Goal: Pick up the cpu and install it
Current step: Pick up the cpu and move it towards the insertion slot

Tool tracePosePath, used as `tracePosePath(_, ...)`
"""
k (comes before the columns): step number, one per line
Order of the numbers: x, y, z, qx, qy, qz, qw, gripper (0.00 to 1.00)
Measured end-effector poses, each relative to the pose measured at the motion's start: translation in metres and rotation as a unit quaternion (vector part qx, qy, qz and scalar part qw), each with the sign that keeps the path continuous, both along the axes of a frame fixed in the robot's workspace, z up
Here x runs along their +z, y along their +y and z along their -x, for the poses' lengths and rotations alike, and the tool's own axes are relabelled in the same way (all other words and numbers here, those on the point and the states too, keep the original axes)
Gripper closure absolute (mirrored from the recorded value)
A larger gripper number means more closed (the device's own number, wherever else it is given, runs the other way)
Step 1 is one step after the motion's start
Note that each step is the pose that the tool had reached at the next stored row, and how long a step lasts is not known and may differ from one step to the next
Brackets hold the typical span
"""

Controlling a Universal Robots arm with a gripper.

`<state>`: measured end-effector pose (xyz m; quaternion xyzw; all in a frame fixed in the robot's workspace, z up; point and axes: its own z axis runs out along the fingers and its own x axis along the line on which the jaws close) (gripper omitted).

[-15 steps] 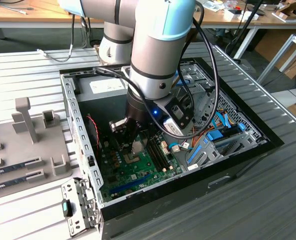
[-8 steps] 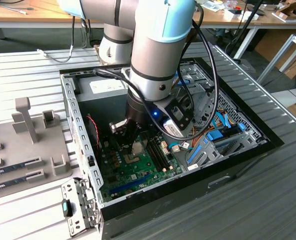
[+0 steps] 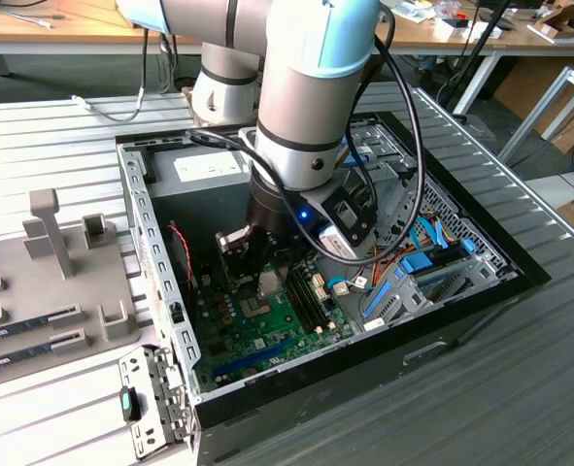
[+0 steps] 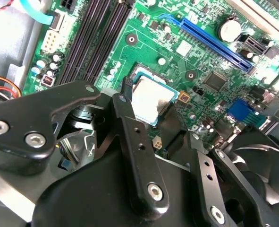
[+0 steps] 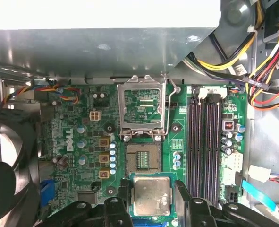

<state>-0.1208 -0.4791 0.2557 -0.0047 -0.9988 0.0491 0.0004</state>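
Note:
The cpu (image 5: pixel 151 196), a small square chip with a grey metal top and green edge, sits between my gripper's (image 5: pixel 152 187) two black fingers (image 5: pixel 182 194), which are shut on its opposite sides. It hangs flat just above the green motherboard (image 5: pixel 82 142), beside the bare socket (image 5: pixel 143 157). The socket's metal load plate (image 5: pixel 144 105) stands flipped up. The second wrist view shows the cpu (image 4: pixel 151 100) clamped in the gripper (image 4: pixel 150 106). In the exterior view the gripper (image 3: pixel 262 282) reaches down into the open computer case (image 3: pixel 461 291), low over the board.
Black memory slots (image 5: pixel 203 137) run beside the socket. Bundled cables (image 5: pixel 252 71) and a blue ribbon (image 5: pixel 259 196) lie past them. A black fan (image 5: pixel 4 179) sits on the other side. A grey fixture (image 3: pixel 53 282) with memory sticks (image 3: pixel 29 320) stands at the exterior view's left.

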Motion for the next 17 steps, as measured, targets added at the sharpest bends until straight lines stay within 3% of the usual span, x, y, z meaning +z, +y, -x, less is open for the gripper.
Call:
tracePosePath(10, -0.0009, 0.0025, -0.0162, 0.000, 0.0000, 0.0000, 1.00000, 0.53)
tracePosePath(17, -0.0011, 0.0031, -0.0220, 0.000, 0.0000, 0.0000, 1.00000, 0.53)
